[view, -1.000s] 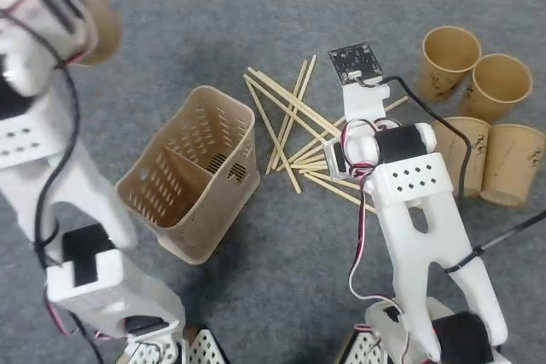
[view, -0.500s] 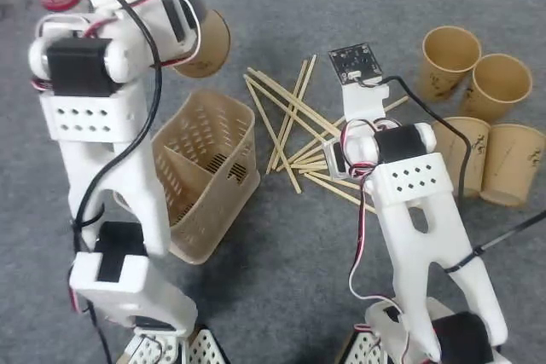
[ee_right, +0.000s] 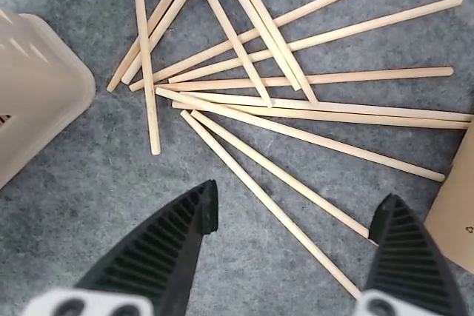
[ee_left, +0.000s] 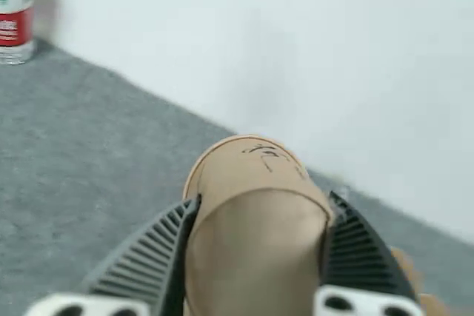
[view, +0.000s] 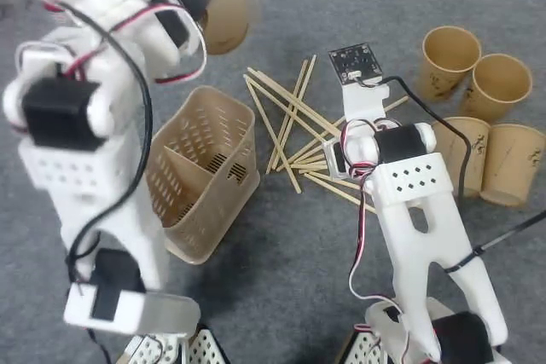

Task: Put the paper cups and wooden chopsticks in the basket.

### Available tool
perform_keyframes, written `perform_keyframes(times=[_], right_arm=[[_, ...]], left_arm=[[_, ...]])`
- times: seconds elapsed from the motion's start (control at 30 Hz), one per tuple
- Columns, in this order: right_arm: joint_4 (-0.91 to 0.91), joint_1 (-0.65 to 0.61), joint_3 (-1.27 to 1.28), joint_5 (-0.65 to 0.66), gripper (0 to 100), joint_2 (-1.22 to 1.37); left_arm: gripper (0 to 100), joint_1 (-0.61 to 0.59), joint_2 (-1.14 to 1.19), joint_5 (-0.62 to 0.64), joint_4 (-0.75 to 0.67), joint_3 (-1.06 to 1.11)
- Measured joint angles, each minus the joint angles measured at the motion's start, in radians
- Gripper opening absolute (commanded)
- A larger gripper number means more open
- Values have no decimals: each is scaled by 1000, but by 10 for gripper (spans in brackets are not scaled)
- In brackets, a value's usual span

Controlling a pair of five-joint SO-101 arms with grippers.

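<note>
Left gripper [ee_left: 264,201] clamped on one paper cup [view: 226,19], raised at 12 o'clock of the basket [view: 223,101]. Right gripper [ee_right: 296,197] spread wide, empty, hovering over scattered chopsticks [ee_right: 311,77] at 3 o'clock of the basket. Four more cups [view: 499,83] grouped at 3 o'clock of the chopsticks. Grey carpet [view: 290,245] underneath; white wall [ee_left: 296,35] behind; bottle [ee_left: 15,12] standing at the wall.

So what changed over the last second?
The left end effector, shut on a cup, swung right from the table's far left corner to just beyond the basket. Nothing was grabbed or let go. The right arm, chopsticks, basket and four other cups stayed put.
</note>
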Motion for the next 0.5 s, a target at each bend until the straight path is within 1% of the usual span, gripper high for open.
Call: perform_keyframes(times=[0.07, 0.2, 0.33, 0.5], right_arm=[[0, 0, 6, 0, 332, 0], [0, 0, 34, 0, 332, 0], [0, 0, 35, 0, 332, 0], [0, 2, 35, 0, 332, -91]], left_arm=[[14, 37, -43, 14, -12, 0], [14, 97, -130, 20, -83, 0], [14, 107, -201, 20, -124, 0], [14, 107, -227, 12, -106, -2]])
